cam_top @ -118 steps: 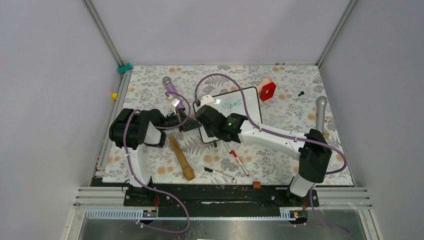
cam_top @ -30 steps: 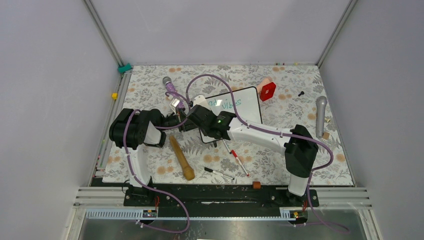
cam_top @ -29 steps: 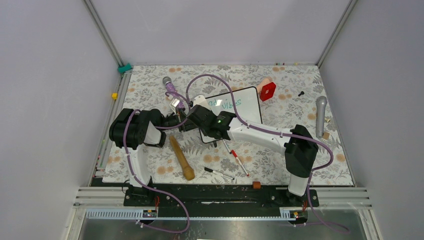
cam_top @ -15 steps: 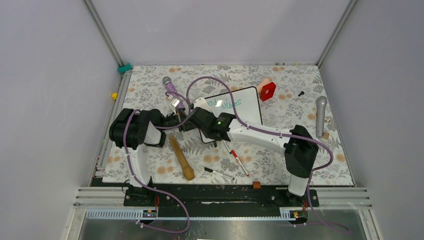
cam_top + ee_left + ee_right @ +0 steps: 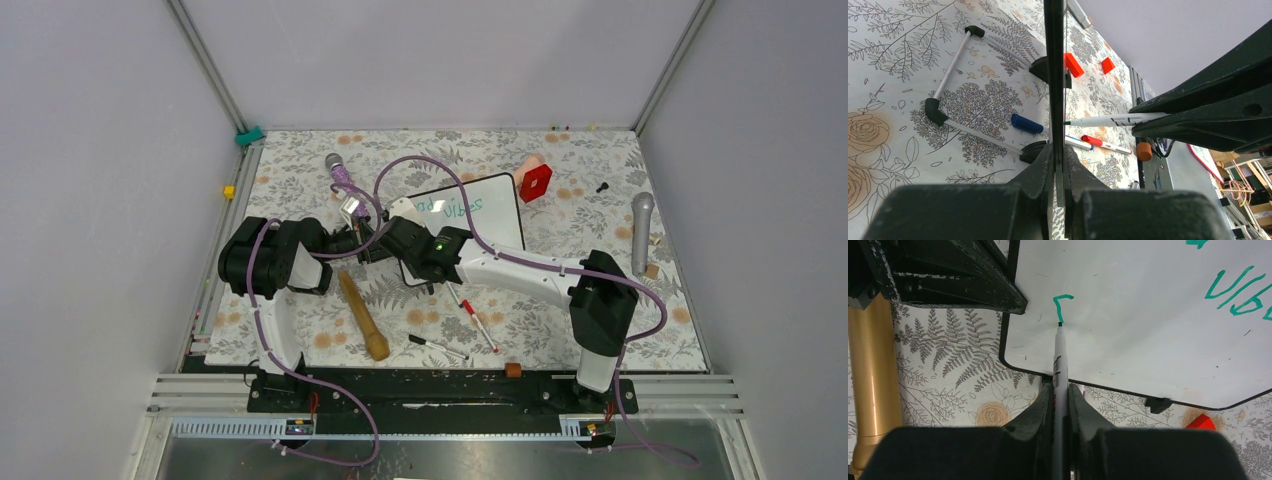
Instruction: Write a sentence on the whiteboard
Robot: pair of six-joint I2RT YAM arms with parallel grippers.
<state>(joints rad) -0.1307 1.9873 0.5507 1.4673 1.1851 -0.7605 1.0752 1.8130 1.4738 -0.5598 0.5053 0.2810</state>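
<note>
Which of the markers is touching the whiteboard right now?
The white marker clamped in the right gripper: its tip meets the whiteboard at the end of a green stroke. The red-capped marker and the black pen lie loose on the table.

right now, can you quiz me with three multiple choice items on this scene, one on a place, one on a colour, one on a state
1. Where is the tip of the slim white marker pen held in the right gripper?
A. Lifted clear of the board
B. On the white face of the small black-framed whiteboard
C. On the board's black frame

2. What colour is the handwritten sentence on the board?
A. Red
B. Blue
C. Green

3. What is the left gripper doing?
A. Open
B. Shut on nothing
C. Shut on the whiteboard's edge

Answers: 1 B, in the right wrist view the tip meets the white face at the end of a stroke. 2 C, every stroke on the board is green. 3 C, the left wrist view shows the board edge-on, clamped in that gripper.
</note>
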